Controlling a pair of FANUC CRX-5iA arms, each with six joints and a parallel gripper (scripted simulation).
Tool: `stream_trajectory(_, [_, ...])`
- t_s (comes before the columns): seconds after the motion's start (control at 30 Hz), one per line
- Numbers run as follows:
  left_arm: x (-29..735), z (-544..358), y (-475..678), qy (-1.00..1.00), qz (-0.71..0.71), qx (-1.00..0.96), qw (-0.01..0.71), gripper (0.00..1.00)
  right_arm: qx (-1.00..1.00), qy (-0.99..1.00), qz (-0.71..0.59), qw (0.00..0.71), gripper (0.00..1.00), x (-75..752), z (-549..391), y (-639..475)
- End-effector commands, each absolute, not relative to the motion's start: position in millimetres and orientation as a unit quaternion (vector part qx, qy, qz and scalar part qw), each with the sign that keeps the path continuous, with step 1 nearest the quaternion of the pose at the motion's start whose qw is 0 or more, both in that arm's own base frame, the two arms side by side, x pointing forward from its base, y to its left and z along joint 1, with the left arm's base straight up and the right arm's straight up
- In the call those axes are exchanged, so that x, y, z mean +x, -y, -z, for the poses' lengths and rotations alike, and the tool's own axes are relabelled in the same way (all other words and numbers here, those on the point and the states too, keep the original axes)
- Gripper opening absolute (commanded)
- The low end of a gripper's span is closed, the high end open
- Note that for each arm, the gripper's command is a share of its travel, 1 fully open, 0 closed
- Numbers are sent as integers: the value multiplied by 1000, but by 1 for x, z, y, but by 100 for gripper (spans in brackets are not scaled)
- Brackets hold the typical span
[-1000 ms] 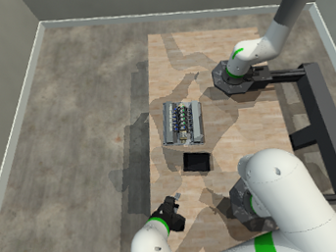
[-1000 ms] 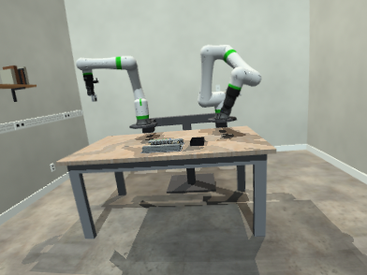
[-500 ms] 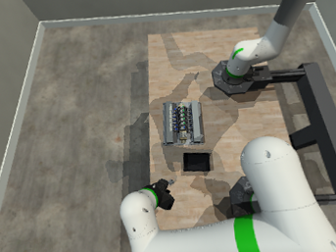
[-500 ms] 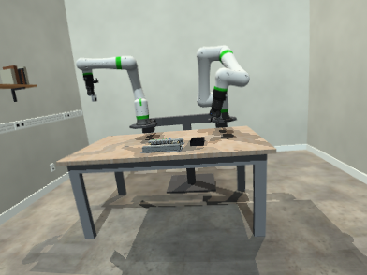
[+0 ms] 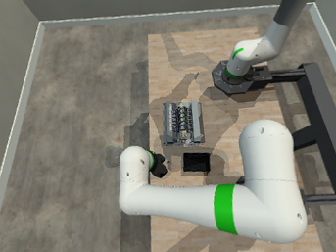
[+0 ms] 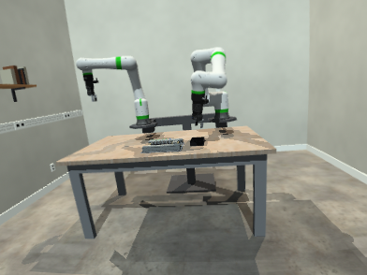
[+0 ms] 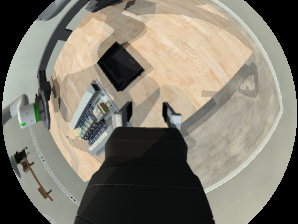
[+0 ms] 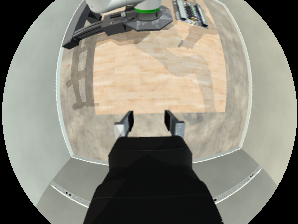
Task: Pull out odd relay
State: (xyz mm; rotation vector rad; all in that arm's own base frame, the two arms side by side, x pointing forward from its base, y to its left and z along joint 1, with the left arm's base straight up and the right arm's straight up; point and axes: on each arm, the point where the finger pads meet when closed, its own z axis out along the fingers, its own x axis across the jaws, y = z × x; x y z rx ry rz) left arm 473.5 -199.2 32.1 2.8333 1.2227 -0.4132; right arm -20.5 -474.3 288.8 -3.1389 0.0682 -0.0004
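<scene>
The relay panel is a grey unit on the table. Its relays stand in rows among small green and blue parts; button colors and any lean are too small to tell. The black parts tray lies beside the panel's end and looks empty. My left gripper is open and empty, above the table near the tray and panel. My right gripper is open and empty, high up and far from the panel.
A dark frame carries both arm bases over the wooden table; the right arm's base stands behind the panel's far end. The dark frame runs along the bases' side. The left forearm crosses above the table's near part in the top view.
</scene>
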Motion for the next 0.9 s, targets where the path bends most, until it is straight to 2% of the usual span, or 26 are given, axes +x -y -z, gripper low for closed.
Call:
stream_trajectory(0.0, [481, -25, 249, -342, 115, 932, 2, 98, -1000, -22, 0, 0, 100, -21, -290, 475])
stream_trajectory(0.43, [464, -10, 370, -219, 73, 973, -8, 98, -1000, -22, 0, 0, 100, -21, -290, 475])
stream_trajectory(0.87, [416, 5, 491, -98, 32, 995, -7, 98, -1000, -22, 0, 0, 100, -21, -290, 475])
